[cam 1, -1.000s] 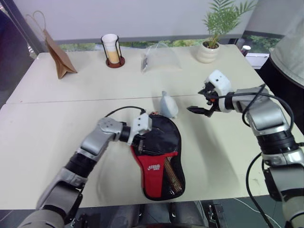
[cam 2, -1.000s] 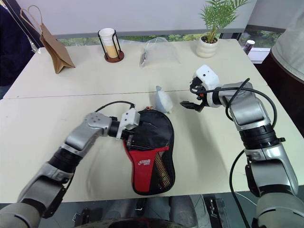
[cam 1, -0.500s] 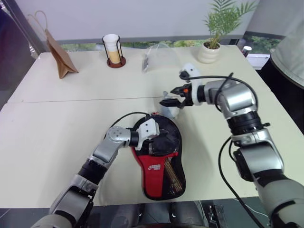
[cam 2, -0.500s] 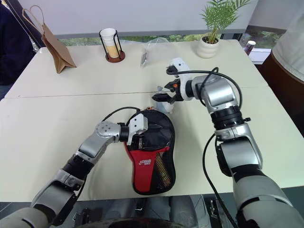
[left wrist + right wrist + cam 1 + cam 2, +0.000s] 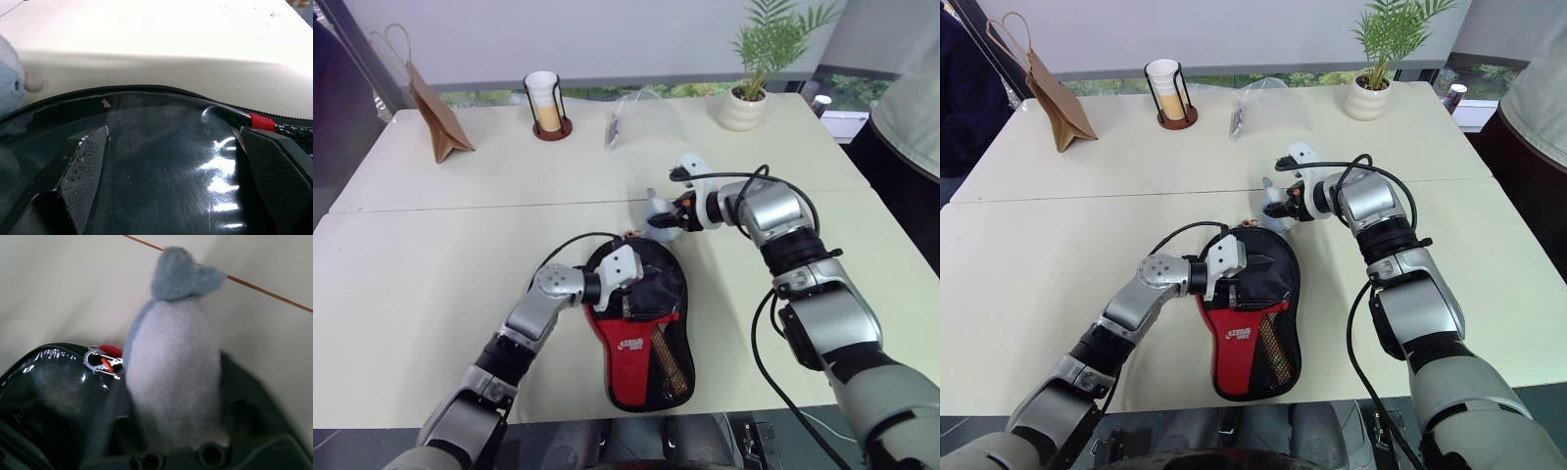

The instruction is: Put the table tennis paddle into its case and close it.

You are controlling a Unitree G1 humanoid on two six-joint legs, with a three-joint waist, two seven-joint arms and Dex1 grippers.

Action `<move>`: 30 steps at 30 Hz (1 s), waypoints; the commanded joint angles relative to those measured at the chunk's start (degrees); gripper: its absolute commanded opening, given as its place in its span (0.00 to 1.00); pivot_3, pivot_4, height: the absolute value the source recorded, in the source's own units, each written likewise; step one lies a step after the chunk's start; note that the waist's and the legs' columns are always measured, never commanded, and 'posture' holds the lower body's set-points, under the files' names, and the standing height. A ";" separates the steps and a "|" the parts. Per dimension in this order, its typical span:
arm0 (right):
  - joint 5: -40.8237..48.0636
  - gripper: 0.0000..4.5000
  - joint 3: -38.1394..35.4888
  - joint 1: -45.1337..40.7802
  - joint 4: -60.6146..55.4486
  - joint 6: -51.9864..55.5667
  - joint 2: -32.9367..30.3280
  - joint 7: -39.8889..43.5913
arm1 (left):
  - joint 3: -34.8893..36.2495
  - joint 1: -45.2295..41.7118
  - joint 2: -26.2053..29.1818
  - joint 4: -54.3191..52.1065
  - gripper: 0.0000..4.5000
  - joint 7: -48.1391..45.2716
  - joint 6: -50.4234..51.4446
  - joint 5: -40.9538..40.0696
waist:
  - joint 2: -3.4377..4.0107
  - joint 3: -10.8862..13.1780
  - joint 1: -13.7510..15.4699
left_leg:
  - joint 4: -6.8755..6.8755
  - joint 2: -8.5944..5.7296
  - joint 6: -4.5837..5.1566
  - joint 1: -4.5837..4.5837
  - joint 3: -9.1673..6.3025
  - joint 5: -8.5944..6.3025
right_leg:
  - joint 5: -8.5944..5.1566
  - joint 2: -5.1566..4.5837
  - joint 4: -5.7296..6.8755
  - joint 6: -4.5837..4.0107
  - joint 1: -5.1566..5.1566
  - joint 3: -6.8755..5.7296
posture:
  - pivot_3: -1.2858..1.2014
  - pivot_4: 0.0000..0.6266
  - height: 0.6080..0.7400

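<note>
Pale surface [image 5: 431, 264] carrying all; black case [image 5: 641, 323], red panel up, lying near the front edge, paddle inside not discernible; left claw [image 5: 628, 286] spread wide over the case's round end; right claw [image 5: 1278, 209] pinching a small grey plush toy [image 5: 173, 367] just beyond the case.

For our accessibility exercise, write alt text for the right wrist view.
A grey-blue plush toy stands between the right claw fingers, beside the shiny black case with its silver zipper pull, on a cream table.
</note>
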 commanded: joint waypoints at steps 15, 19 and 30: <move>-3.52 0.02 -1.69 8.43 -16.85 -2.47 -11.55 -3.48 | -1.82 3.60 -0.29 0.71 1.00 0.86 2.53 1.67 | 0.00 0.00 0.41 | 0.02 -0.05 0.00 0.00 -0.01 0.00 | -0.01 -0.03 0.00 0.02 0.04 0.01 | 0.52 0.24 1.00; -3.42 0.02 -2.54 11.10 -20.83 -1.83 -14.57 -4.18 | -1.93 4.26 -0.48 0.38 1.00 1.07 2.64 1.66 | 0.00 0.00 0.44 | 0.05 -0.10 0.00 0.00 -0.03 0.00 | -0.03 -0.08 -0.03 0.04 0.10 0.00 | 0.52 0.24 1.00; -2.48 0.02 -1.95 19.00 -33.47 2.61 -22.67 -2.03 | -1.86 4.51 -1.33 0.84 1.00 1.52 2.75 1.66 | 0.00 0.00 0.57 | 0.04 -0.10 0.02 0.00 -0.05 -0.01 | -0.08 -0.11 -0.14 0.10 0.18 -0.01 | 0.52 0.24 1.00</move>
